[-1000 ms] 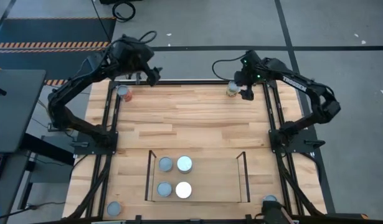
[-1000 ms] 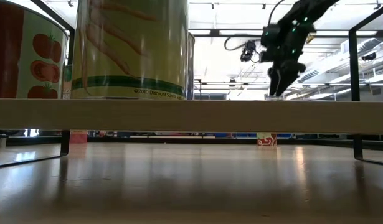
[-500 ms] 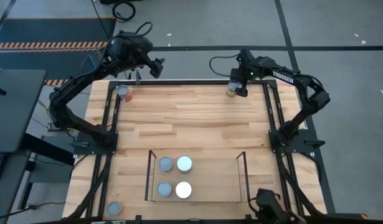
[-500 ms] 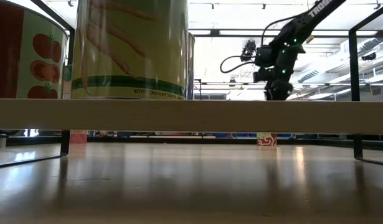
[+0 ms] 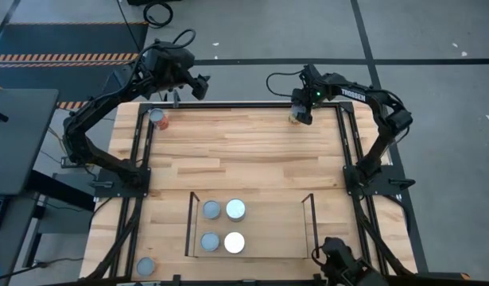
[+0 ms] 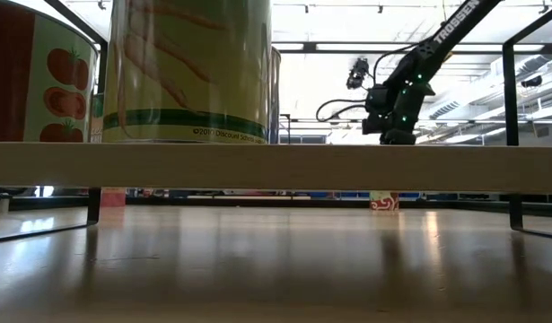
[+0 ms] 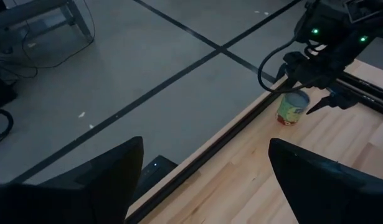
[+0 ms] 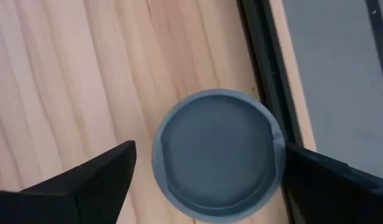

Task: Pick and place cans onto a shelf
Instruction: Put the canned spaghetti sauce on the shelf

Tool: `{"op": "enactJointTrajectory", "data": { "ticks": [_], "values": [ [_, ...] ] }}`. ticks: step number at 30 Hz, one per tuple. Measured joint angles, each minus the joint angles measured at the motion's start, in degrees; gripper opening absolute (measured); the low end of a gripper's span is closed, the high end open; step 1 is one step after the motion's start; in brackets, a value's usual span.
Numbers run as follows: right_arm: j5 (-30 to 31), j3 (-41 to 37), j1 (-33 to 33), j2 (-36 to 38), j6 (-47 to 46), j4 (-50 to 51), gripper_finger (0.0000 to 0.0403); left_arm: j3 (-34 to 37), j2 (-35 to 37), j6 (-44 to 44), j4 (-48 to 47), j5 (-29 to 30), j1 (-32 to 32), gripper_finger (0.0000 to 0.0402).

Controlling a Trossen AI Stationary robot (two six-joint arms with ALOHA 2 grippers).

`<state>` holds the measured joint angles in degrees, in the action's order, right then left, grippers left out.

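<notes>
A can (image 8: 217, 152) with a grey-blue top and a yellow-green label (image 7: 293, 107) stands upright at the table's far right corner (image 5: 295, 119). My right gripper (image 8: 210, 155) hangs open just above it, pointing steeply down, one finger on each side of its top. My left gripper (image 5: 198, 86) waits open, raised over the far left edge, holding nothing (image 7: 203, 174). The shelf (image 5: 308, 210) sits near the front edge with several cans (image 5: 223, 226) standing on it. A red can (image 5: 158, 119) stands at the far left, another can (image 5: 146, 266) at the near left corner.
Dark frame rails (image 5: 347, 139) run along the table's sides and far edge, close beside the far right can. The table's middle (image 5: 244, 151) is bare wood. A dark object (image 5: 339, 256) shows at the near right edge. In the low view the shelf board (image 6: 276, 167) hides the gripper's fingertips.
My right gripper has come down and moved a little left, from beside the far right can to right over it. My left gripper has rolled a little where it is. The dark object at the near right edge has come farther into view.
</notes>
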<state>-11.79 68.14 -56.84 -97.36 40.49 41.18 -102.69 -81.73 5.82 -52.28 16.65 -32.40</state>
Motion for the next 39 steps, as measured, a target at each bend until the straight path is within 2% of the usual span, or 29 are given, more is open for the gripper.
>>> {"op": "enactJointTrajectory", "data": {
  "ticks": [8,13,22,30,34,39],
  "values": [
    [0.1,0.0,0.28,-0.6,-3.48,0.05,0.0333,0.0,0.0,-0.05,0.12,0.19,0.0,0.0352],
    [2.8,0.0,2.11,1.35,-4.82,0.66,0.0292,0.0,0.0,-0.47,0.1,0.23,0.0,0.0352],
    [7.85,0.15,9.47,9.66,-12.13,2.28,0.0296,0.0,1.71,-3.5,-1.99,0.23,0.02,0.0352],
    [7.8,7.14,21.61,15.78,-29.48,7.08,0.0293,0.0,3.06,-7.49,-5.61,-0.18,0.13,0.0352],
    [8.07,12.87,30.12,15.93,-39.9,10.98,0.0293,0.01,3.21,-8.27,-8.05,-0.49,0.17,0.0352],
    [11.19,20.1,41.53,14.17,-48.86,15.19,0.0293,0.02,4.22,-7.7,-10.4,-2.78,0.55,0.0352]
  ]
}}
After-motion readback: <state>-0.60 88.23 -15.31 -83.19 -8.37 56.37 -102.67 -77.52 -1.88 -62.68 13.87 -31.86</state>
